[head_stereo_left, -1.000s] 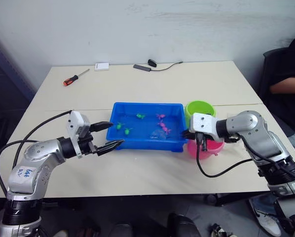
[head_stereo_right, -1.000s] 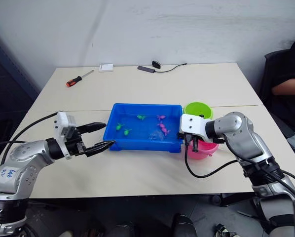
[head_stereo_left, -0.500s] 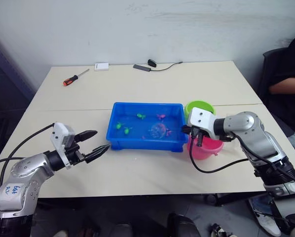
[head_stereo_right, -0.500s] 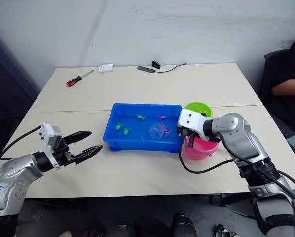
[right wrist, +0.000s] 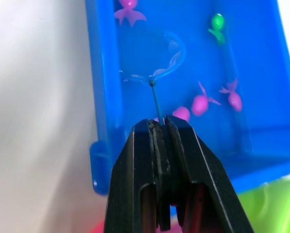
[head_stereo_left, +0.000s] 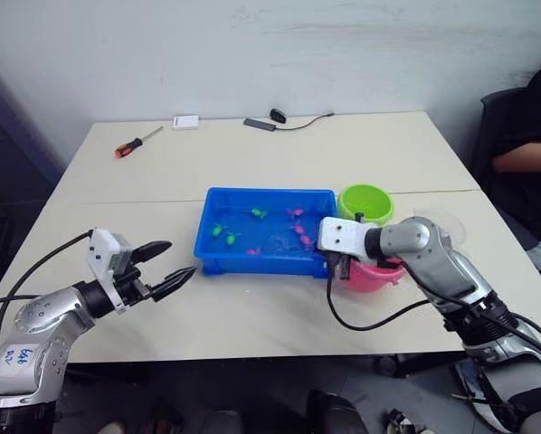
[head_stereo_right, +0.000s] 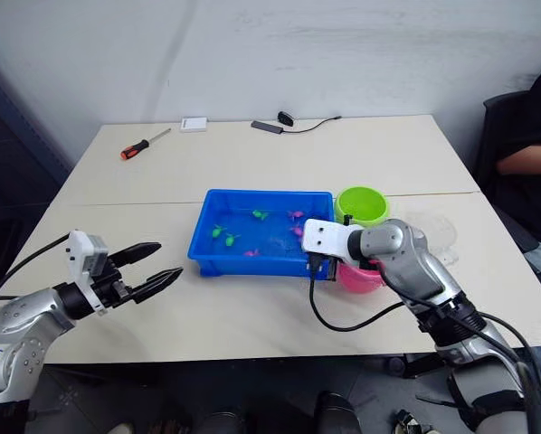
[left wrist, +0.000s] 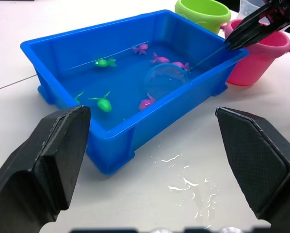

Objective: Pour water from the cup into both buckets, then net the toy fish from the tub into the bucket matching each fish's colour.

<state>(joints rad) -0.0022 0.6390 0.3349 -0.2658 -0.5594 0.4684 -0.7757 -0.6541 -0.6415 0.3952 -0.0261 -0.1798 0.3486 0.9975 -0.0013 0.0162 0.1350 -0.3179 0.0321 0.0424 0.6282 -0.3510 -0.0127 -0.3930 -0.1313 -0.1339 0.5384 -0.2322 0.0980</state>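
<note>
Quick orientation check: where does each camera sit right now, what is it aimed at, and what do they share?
Head eyes: high, looking down on the table; both arms show.
Left wrist: low beside the tub, facing it; open left gripper.
Right wrist: above the tub, right gripper pinching the net.
Shared: tub, net, fish.

Legible text, one item: a white label on the upper part of the left arm, well behind the left gripper, carries dark handwritten marks. The characters are too small and blurred to read with certainty. No other text, brand, number or sign can be read on any item in view.
</note>
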